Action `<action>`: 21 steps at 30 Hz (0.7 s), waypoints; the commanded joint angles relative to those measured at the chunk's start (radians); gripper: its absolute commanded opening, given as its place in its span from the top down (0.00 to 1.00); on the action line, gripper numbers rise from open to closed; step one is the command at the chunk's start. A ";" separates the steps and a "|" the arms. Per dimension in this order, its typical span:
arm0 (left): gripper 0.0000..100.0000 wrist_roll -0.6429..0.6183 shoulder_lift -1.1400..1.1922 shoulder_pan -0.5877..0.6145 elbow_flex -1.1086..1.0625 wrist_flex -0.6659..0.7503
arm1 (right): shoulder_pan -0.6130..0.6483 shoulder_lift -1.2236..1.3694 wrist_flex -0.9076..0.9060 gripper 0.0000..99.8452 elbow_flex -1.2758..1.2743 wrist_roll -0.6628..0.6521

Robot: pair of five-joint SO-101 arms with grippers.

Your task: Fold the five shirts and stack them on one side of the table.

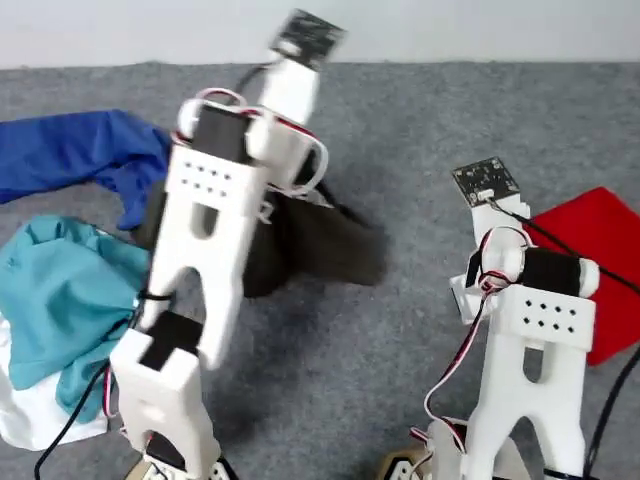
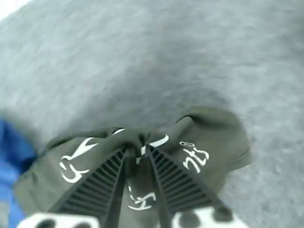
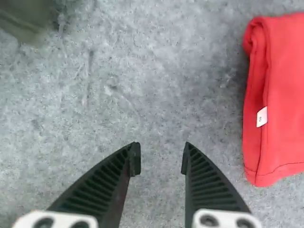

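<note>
Olive-brown cloth of the dark shirt is bunched in the left pincer, which is closed tight on a fold near the white print. In the high view this dark shirt hangs bunched over the middle of the grey tabletop, partly under the left arm. The right pincer hangs with its fingers apart over bare tabletop and holds nothing. It is near the red shirt, which lies folded at the right side. A blue shirt, a teal shirt and a white shirt lie unfolded at the left side.

I judge that one shirt is done and the second is now in hand, not yet spread. The next move probably asks to pull the dark shirt flat. The right pincer should take another edge, so the cloth does not drag as a lump.
</note>
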State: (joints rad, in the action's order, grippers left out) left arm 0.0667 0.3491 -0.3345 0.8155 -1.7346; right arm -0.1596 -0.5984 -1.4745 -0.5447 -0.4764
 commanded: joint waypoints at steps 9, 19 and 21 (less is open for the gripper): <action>0.99 0.189 -0.365 -0.387 0.016 -0.023 | -0.008 -0.012 0.016 0.85 0.002 0.014; 0.99 0.252 -0.362 -0.279 -0.099 -0.023 | -0.252 -0.013 0.054 0.85 0.003 0.018; 0.99 0.253 -0.342 -0.193 -0.177 -0.021 | -0.308 -0.013 0.062 0.84 0.003 0.046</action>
State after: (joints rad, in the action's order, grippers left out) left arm 0.3092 0.0023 -0.6444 0.7066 -1.7346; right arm -0.3882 -0.5984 -1.4346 -0.5478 -0.4626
